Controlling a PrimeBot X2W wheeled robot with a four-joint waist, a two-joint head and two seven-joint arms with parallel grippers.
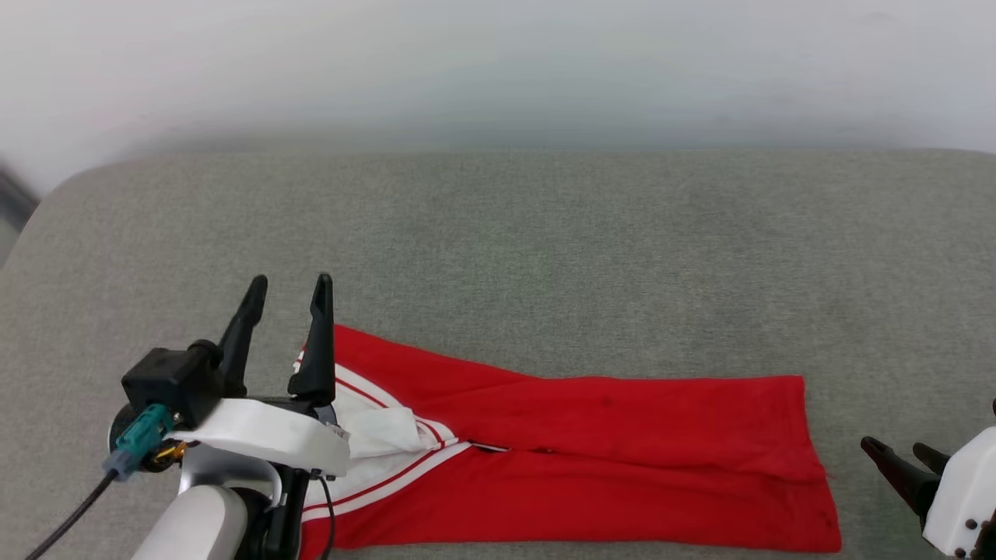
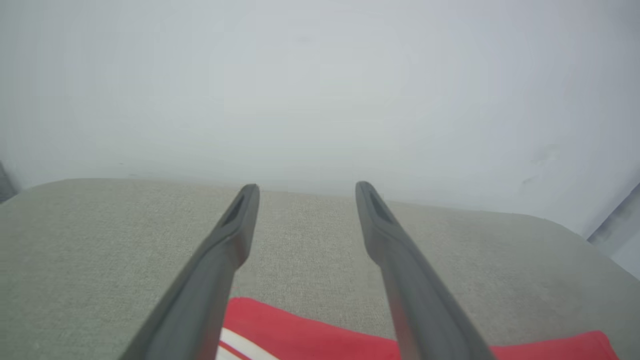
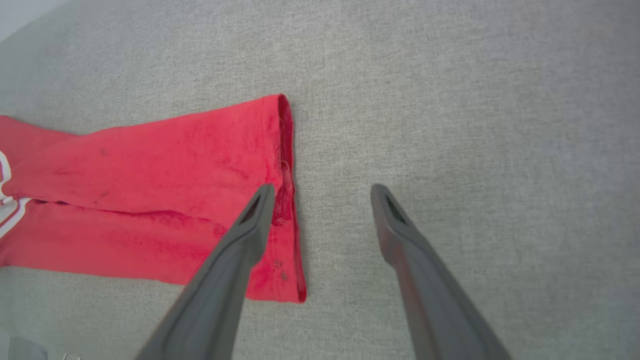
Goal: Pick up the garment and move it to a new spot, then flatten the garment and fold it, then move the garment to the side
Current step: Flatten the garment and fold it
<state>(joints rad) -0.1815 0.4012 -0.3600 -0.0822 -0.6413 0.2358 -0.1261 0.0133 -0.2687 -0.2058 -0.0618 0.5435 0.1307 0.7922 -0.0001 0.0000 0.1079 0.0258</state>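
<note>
Grey fabric surface (image 1: 545, 257) is spanned by the red garment (image 1: 622, 467), folded into a long strip, whose white-trimmed end is seen beneath the left gripper (image 1: 292, 278) and whose hem is seen just beside the right gripper (image 1: 893, 446), both being spread wide and empty.

The garment (image 1: 607, 467) lies on the cushion (image 1: 545, 257), wall (image 1: 498, 70) behind.

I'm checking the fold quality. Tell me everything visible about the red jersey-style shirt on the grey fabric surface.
The red knit jersey shirt lies flat on the grey fabric surface, folded lengthwise into a long band, slightly creased. Its white sleeve with red stripe trim shows at the robot's left end, the hem at the right. The left hand and right hand are open, gripping nothing.
</note>
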